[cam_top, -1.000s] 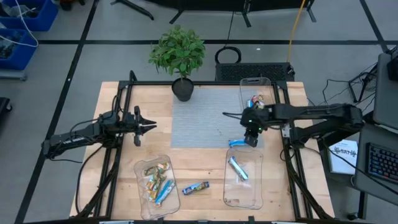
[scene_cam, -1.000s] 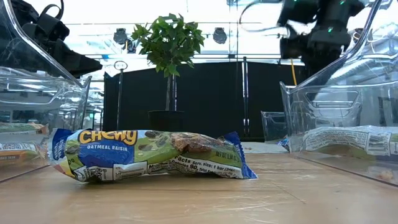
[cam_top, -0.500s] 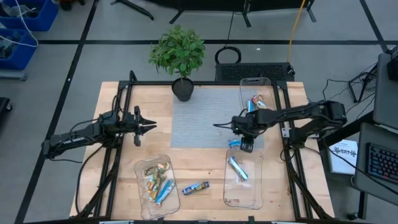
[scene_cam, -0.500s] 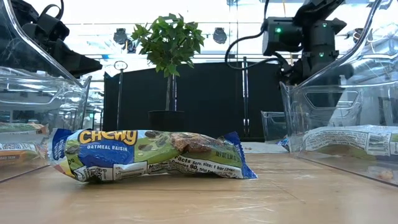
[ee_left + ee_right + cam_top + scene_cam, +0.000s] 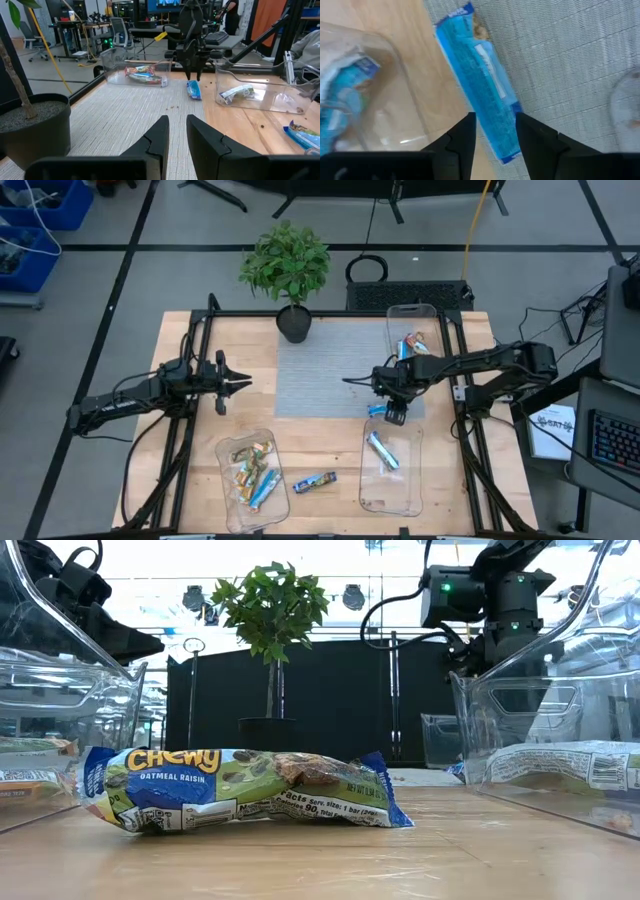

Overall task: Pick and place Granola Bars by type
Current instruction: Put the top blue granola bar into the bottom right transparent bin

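A blue-wrapped granola bar (image 5: 482, 85) lies flat across the edge between the grey mat (image 5: 320, 375) and the wood; it also shows in the high view (image 5: 376, 410) and the left wrist view (image 5: 193, 90). My right gripper (image 5: 495, 120) points down over it, open, one finger on either side of the bar's end, with no touch showing. The right gripper (image 5: 393, 416) stands just beyond the near right tray. Another bar, blue and green (image 5: 245, 788), lies loose on the wood (image 5: 314, 481). My left gripper (image 5: 243, 383) waits at the table's left, open by a narrow gap (image 5: 177, 122).
Three clear trays: near left (image 5: 235, 500) holding several gold and blue bars, near right (image 5: 392, 492) holding one blue bar (image 5: 382, 450), far right (image 5: 420, 315) holding a few bars. A potted plant (image 5: 294, 323) stands at the mat's far edge. Black frame rails run along both sides.
My right gripper has moved toward the table's left and near edge and come down over the blue bar, then held still for the last half second. The bar has stayed where it lay.
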`<state>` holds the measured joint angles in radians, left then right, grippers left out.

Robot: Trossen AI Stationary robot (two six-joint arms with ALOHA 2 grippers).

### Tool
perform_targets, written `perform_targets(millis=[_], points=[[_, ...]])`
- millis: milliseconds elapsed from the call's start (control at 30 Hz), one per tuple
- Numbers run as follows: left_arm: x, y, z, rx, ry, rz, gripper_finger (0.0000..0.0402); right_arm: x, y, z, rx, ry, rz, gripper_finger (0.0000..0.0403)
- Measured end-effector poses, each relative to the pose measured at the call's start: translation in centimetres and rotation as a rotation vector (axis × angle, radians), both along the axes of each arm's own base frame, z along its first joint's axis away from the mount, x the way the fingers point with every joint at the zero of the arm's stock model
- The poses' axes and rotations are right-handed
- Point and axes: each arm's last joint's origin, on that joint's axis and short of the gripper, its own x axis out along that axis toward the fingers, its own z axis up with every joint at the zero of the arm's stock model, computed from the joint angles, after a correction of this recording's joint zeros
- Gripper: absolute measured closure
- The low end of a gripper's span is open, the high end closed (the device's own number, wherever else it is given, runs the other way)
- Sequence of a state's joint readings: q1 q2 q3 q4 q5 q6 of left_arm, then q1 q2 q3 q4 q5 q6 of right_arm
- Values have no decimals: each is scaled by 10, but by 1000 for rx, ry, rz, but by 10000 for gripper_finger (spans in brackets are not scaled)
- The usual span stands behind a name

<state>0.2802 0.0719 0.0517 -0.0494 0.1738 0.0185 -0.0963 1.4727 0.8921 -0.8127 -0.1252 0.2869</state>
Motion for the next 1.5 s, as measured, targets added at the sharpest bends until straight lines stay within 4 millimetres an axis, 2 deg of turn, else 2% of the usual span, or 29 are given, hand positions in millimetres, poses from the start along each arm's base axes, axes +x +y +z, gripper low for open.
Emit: perform_targets(millis=[233, 800, 1367, 1500], points=[[0, 0, 0, 0, 0, 0, 327, 4, 2, -3, 95, -35, -4, 273], [0, 0, 0, 0, 0, -4, 327, 3, 2, 2, 84, -62, -4, 273], [0, 0, 0, 0, 0, 0, 327, -17, -2, 44, -64, -236, -60, 273], [0, 0, 0, 0, 0, 0, 327, -14, -2, 52, -53, -327, -79, 274]])
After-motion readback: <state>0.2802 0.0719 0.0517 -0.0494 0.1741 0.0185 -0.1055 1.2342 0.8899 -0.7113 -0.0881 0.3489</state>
